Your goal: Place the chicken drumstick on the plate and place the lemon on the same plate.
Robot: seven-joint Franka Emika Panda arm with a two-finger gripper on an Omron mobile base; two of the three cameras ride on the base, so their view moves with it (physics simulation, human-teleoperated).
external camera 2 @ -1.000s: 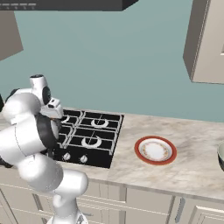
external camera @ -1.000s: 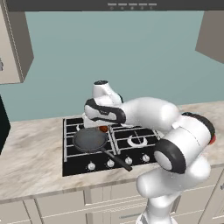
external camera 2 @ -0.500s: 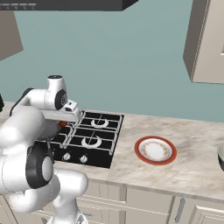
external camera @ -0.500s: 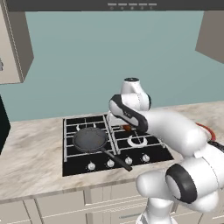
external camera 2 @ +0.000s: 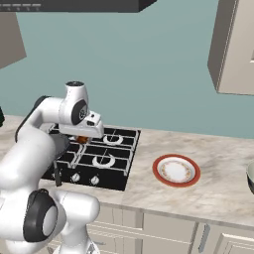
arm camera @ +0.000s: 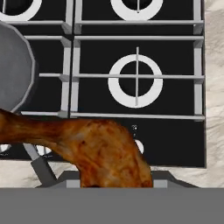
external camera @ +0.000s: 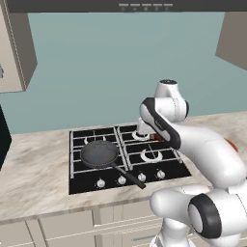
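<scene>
the chicken drumstick (arm camera: pixel 98 151) was held in the gripper (external camera 2: pixel 82 139), the jaws spread wide around its meaty end, and it was carried above the right-hand burners of the stove (external camera 2: pixel 101 158), clear of the grates. in the hand view the fat end was seen low at the middle, right at the fingers, while the thin bone end ran off toward that view's left edge, so the long axis lay across the jaws rather than along them. in the right base view only a small orange patch of the meat showed under the hand.

the plate (external camera 2: pixel 160 173) was seen on the counter to the right of the stove, well apart from the gripper and with nothing on it. the relation that mattered was judged to be this one: the plate lay to the robot's right and somewhat nearer the counter's front edge than the held drumstick, so the load would have to be taken sideways off the stove and then lowered over the white centre. the frying pan (external camera: pixel 99 153) sat on the left burners, on the far side from the plate, and was judged to be out of the way.

the lemon could not be made out in any view.
</scene>
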